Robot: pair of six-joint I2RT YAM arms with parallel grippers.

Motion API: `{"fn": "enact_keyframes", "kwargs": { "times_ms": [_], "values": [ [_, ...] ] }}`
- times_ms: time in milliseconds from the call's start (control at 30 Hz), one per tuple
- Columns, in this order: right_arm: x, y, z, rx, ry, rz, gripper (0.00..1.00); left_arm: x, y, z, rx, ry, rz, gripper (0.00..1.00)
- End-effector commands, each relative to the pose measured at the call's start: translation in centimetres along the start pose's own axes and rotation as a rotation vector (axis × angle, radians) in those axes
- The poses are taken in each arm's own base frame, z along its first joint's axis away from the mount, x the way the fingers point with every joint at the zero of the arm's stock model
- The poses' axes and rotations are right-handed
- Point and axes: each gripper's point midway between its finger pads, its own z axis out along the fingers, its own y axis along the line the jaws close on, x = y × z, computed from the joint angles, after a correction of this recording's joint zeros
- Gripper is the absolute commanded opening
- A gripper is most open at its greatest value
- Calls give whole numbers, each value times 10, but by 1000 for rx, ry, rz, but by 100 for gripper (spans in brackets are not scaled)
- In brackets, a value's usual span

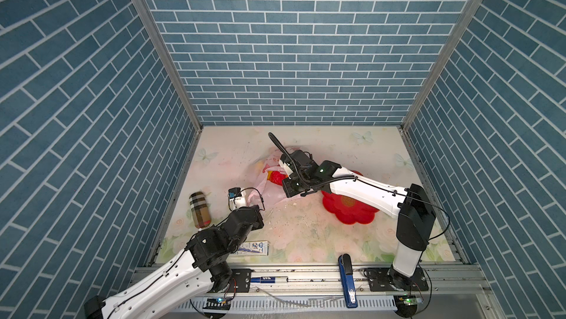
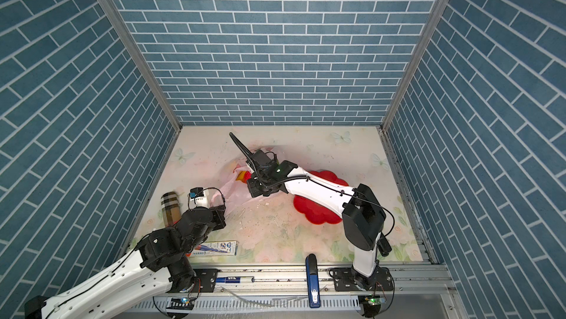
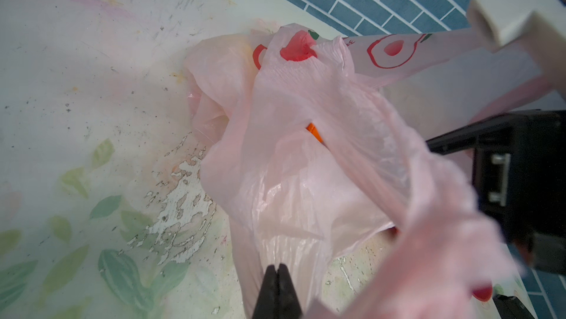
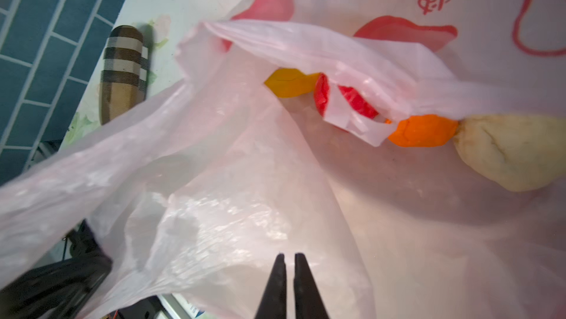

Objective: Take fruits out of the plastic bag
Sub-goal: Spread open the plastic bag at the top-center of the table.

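The pale-pink plastic bag (image 1: 269,193) (image 2: 235,193) lies crumpled in the middle of the table. My left gripper (image 3: 278,268) is shut on the plastic bag's film (image 3: 306,164) at its near-left end, and a handle stretches past it. My right gripper (image 4: 289,256) reaches into the mouth from the right. Its jaws stand a thin slit apart with nothing between them. Several fruits sit inside: a yellow one (image 4: 291,83), a red one (image 4: 355,103), an orange one (image 4: 422,130) (image 3: 315,132) and a beige one (image 4: 514,155). The red fruit (image 1: 275,176) shows in a top view.
A red flower-shaped plate (image 1: 349,210) (image 2: 315,210) lies right of the bag, partly under my right arm. A brown checked case (image 1: 200,210) (image 4: 125,69) lies by the left wall. A toothpaste box (image 1: 254,247) and a blue stapler (image 1: 347,277) lie at the front edge.
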Motion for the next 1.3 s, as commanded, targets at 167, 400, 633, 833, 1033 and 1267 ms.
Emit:
{"fn": "enact_keyframes", "kwargs": {
  "times_ms": [167,400,633,833,1033,1267],
  "values": [
    [-5,-18,20,16,-31,-25,11,14,-12,-8,35,108,-4,3],
    [44,-5,38,-77,124,-31,11,2,-20,-18,17,115,-1,3],
    [87,-1,39,-92,235,-25,11,6,-18,-16,-43,161,9,3],
    [114,-15,49,-58,295,30,11,19,-5,-8,-82,181,-4,3],
    [83,-28,40,16,176,33,15,24,1,0,-118,173,2,3],
    [23,-55,24,144,-2,44,24,21,-1,2,-105,155,9,2]
  ]
}}
